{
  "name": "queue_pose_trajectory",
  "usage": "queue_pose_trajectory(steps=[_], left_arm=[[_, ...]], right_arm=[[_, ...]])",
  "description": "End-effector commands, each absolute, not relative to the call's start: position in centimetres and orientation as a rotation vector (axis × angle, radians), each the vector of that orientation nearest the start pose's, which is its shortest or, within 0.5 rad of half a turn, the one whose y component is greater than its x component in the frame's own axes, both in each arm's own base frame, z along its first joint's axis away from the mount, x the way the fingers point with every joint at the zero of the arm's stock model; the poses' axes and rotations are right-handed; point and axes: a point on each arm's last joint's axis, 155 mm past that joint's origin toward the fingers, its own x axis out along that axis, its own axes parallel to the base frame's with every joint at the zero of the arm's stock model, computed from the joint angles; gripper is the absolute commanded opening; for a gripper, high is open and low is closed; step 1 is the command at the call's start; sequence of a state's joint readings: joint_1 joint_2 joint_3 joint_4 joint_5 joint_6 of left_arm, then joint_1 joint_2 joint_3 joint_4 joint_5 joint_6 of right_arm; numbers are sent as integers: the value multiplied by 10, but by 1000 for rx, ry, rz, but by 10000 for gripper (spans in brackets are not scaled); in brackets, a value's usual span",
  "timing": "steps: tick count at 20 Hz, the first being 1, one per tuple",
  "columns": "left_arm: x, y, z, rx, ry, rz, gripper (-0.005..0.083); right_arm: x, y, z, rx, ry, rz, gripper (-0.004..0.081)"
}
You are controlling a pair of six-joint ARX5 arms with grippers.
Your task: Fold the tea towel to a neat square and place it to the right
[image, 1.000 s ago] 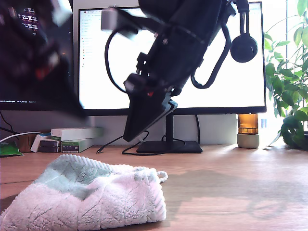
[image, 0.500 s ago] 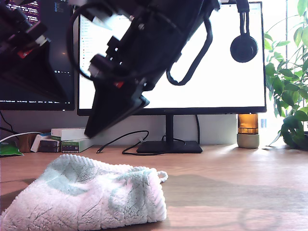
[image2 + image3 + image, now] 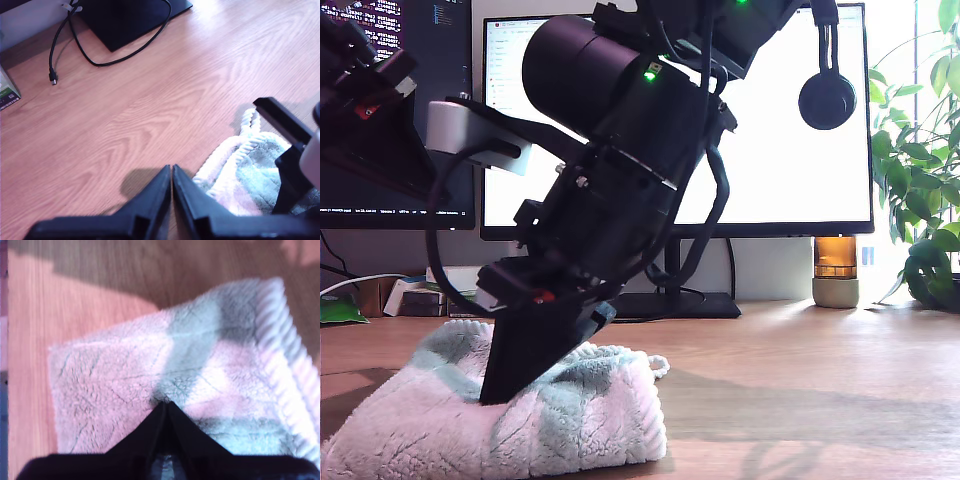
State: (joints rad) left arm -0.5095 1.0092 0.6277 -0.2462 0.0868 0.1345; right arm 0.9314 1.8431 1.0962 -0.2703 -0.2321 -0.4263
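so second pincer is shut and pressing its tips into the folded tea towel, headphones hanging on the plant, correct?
Not quite: the headphones hang on the monitor, not the plant, as the exterior view shows. The rest holds: my second pincer is shut, tips pressed into the folded tea towel.

Nothing here can really be read. The dark screen point(image 3: 395, 110) at the exterior view's left carries a few lines of pale and pinkish text near its top corner and a thin line low down, all too small to make out. The bright monitor point(image 3: 790, 150) behind the arm shows a faint column of entries along its edge at the exterior view's left, also illegible. The white and green boxes point(image 3: 455, 290) stacked on the worktop point(image 3: 800, 380) have printing on their sides that stays a blur, and the first wrist view catches a box corner point(image 3: 7, 95) with tiny dark print, likewise unreadable.
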Motion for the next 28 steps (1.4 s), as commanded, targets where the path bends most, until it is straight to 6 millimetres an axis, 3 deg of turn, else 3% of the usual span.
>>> queue_pose_trajectory(steps=[1,8,16,23,28], left_arm=[[281,-174,138,255,590,-616,-24],[281,-175,139,256,585,-617,-24],[284,-177,144,274,557,-627,-24],[286,-177,147,275,538,-630,-24],[290,-175,150,268,527,-619,-24]], right_arm=[[232,374,23,-732,792,1240,-11],[252,305,-1,-815,1021,989,-11],[260,260,-9,-780,1176,807,-11],[273,210,-13,-725,1298,597,-11],[270,168,-14,-703,1420,455,-11]])
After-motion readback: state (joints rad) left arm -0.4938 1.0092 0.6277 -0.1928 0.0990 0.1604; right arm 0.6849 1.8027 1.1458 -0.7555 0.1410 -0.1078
